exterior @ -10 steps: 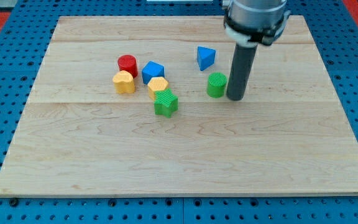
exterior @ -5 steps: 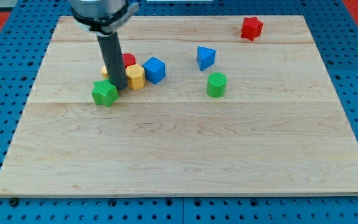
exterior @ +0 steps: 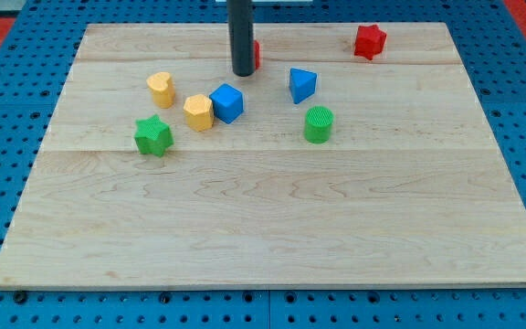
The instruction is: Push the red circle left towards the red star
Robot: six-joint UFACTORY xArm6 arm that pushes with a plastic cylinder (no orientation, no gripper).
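My tip (exterior: 242,73) stands near the view's top, left of centre. The red circle (exterior: 255,55) is mostly hidden behind the rod; only a red sliver shows at the rod's right side, touching or nearly touching it. The red star (exterior: 369,41) lies at the view's top right, well to the right of the circle and the tip.
A yellow heart (exterior: 161,89), a yellow hexagon (exterior: 198,111), a blue cube (exterior: 227,102) and a green star (exterior: 153,136) lie below and left of the tip. A blue triangle (exterior: 302,84) and a green cylinder (exterior: 318,124) lie to its lower right. The wooden board (exterior: 263,228) ends near all view edges.
The rod moved from the left cluster up and right to the top centre. The red circle now sits behind it, far from its former spot. The yellow blocks have separated.
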